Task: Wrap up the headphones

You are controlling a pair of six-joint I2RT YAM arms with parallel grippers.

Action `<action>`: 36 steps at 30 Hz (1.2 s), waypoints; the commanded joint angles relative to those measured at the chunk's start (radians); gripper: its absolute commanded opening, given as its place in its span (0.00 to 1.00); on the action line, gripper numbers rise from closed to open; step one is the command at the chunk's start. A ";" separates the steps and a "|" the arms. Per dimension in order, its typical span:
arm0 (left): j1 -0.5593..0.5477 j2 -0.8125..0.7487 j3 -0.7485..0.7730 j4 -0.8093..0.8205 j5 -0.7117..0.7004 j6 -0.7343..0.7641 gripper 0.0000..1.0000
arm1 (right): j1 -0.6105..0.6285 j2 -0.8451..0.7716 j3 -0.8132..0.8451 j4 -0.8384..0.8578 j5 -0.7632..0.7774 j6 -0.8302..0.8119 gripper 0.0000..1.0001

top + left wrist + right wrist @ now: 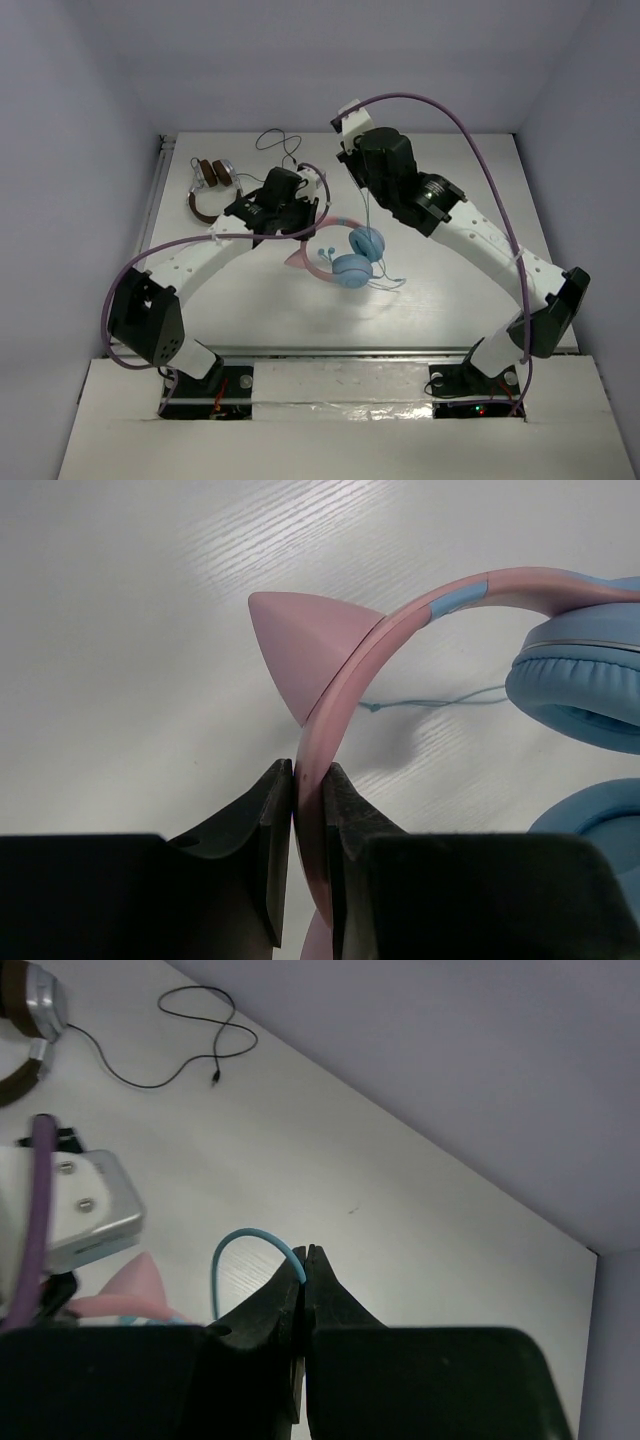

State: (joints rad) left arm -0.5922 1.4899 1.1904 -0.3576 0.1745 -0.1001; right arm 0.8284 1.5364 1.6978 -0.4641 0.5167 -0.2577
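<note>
The white table (450, 190) carries the headphones (352, 262) near its middle, the blue ear cups side by side. The left gripper (308, 780) pinches the pink headband just beside a cat ear. On the far side, the right gripper (306, 1258), pressed together, nips the thin blue cable (245, 1232) and holds it lifted. To wind well, I'd hold the band steady and lead the cable round under light tension. Only the left wrist view shows the band grip, and only the right wrist view shows the cable looping at the fingertips.

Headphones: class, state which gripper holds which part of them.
The left gripper clamps the headphones by the pink headband, just below a cat ear; the right gripper pinches their light-blue cable.
</note>
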 commanded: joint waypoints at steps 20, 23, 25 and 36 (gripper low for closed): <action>-0.053 -0.089 -0.071 0.008 0.034 0.003 0.00 | -0.155 0.007 0.054 0.125 -0.053 0.011 0.00; -0.093 -0.076 -0.069 0.026 0.085 0.008 0.00 | -0.155 0.047 0.092 0.102 -0.080 0.009 0.00; -0.116 -0.066 -0.060 0.042 0.106 0.011 0.00 | -0.155 0.060 0.102 0.101 -0.102 0.015 0.00; -0.190 -0.166 -0.109 0.198 0.203 -0.016 0.00 | -0.176 0.126 0.034 0.105 -0.148 0.077 0.00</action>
State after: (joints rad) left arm -0.7647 1.4300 1.0962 -0.2626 0.2859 -0.1013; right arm 0.6689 1.6772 1.7424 -0.4160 0.4023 -0.2188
